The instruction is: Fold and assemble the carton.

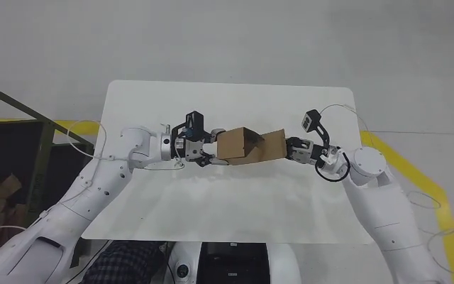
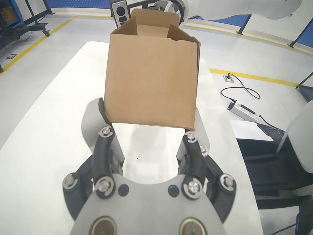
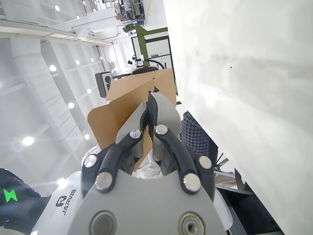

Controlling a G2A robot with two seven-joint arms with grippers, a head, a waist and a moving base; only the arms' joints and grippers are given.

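Observation:
A brown carton (image 1: pixel 245 145) hangs between my two grippers over the middle of the white table (image 1: pixel 227 206). It is opened into a tube, with its far end flaps loose (image 2: pixel 151 28). My left gripper (image 1: pixel 211 149) is open wide, and its fingers straddle the carton's (image 2: pixel 151 79) near lower edge, one at each corner. They press on it. My right gripper (image 3: pixel 149 99) is shut on a flap of the carton (image 3: pixel 122 116) at the opposite end, and it also appears behind the carton (image 2: pixel 168 8) in the left wrist view.
The table (image 2: pixel 44 135) is bare under and around the carton. A green frame (image 1: pixel 42 142) stands off the table's left side. On the floor beyond the near side lie a power unit and cable (image 2: pixel 244 111).

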